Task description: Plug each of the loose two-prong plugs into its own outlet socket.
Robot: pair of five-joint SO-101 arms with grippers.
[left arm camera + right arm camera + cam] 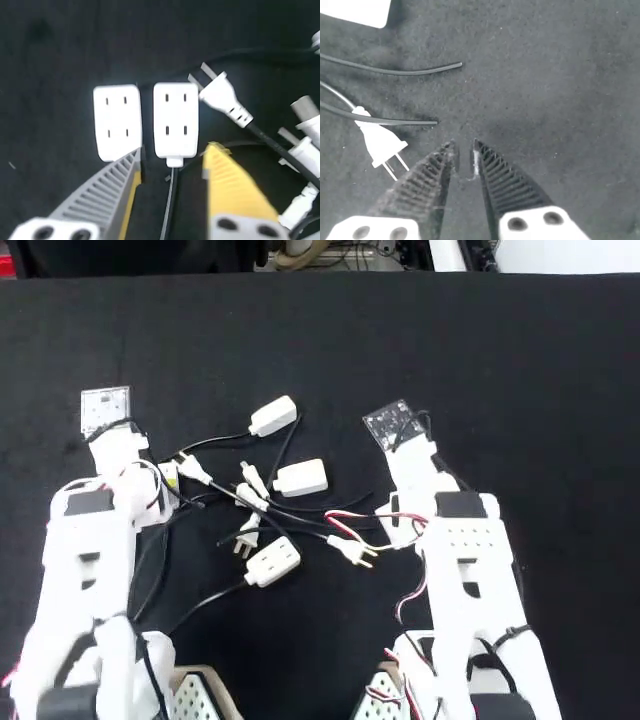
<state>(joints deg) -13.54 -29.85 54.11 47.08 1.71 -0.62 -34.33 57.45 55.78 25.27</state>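
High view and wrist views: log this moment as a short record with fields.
surface: black table
outlet blocks: five, white, three mid-table and two by the left gripper
loose plugs: several, lying among black cords
left gripper: open, empty, pointed at two outlet blocks
right gripper: nearly shut, empty, over bare table near one plug
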